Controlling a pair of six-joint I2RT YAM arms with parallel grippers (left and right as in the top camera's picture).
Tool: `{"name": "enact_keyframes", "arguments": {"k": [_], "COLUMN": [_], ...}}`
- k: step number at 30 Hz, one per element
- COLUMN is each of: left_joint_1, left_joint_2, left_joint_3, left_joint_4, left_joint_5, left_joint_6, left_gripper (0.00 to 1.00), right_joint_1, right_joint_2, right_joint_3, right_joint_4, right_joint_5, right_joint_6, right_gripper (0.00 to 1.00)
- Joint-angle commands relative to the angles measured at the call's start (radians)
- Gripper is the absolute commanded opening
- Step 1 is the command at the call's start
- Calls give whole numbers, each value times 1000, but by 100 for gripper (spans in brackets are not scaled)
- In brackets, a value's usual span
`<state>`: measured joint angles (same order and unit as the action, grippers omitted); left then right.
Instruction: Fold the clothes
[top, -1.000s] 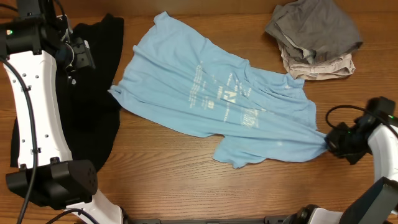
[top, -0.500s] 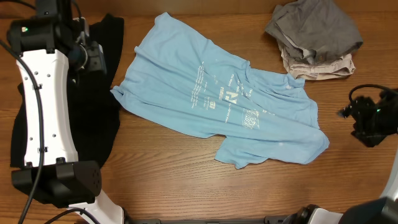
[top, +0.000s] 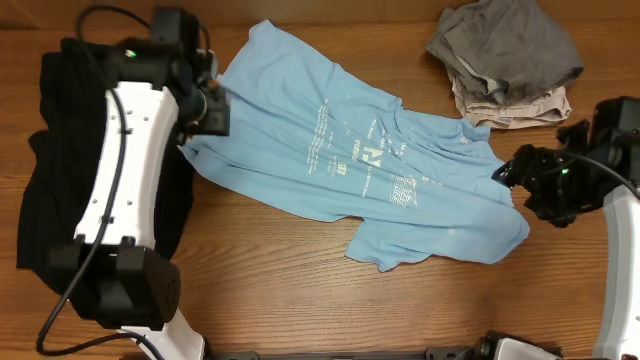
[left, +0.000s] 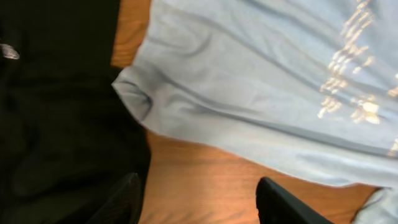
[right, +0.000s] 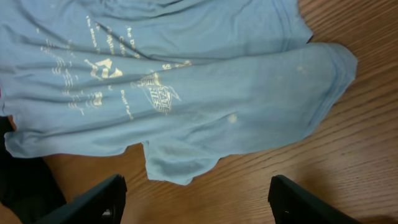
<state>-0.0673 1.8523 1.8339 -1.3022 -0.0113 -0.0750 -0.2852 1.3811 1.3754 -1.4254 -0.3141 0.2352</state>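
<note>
The corner of the light sky-blue cloth T-shirt with white lettering (top: 350, 160), pinched a second ago, has been let go by the right gripper (top: 512, 172), whose fingers are now spread beside it. The shirt is left rumpled and unfolded on the wooden tabletop (top: 280, 270). The left gripper (top: 212, 112), fingers spread and empty, has been brought to its left edge, so a fresh grasp seems needed.

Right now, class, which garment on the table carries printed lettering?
The sky-blue T-shirt: rows of white lettering cross it. No such rows show on the black shirt, grey piece or beige piece.
</note>
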Motion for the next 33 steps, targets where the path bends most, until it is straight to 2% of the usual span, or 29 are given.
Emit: {"name": "enact_keyframes", "arguments": {"k": [1,6,8,10,12,13,23,33], "left_joint_1": [19,79,102,117,126,127,176,330], "left_joint_2": [-15,-15,-15,-15,-15,-15,-15,-14], "left_joint_3": [-134,-256,-296,-346,-394,-418,-629,-695], "left_joint_4": [53,105,122,150,184,203,446,587], "left_joint_5": [-31,-40,-39,-27,-16,-13,-19,-80], "left_joint_6": [-56,-117,-123,-122,-120,-121,-134,-135], "left_gripper": [59,56,51,35,6,4,4,4], "right_joint_1": [18,36,37,37,37,37,37,37], "right_joint_2": [-11,-11,-11,-11,-11,-11,-11,-11], "right_joint_3": [24,24,24,24,24,24,24,23], "right_joint_4": [2,-2,2,6,9,9,8,-3], "right_joint_5": [2,2,2,2,2,2,10,9], "right_joint_6": [-6,-3,-3,-3,-3,-3,-4,-4], "right_gripper": [78,78,78,78,78,78,78,78]}}
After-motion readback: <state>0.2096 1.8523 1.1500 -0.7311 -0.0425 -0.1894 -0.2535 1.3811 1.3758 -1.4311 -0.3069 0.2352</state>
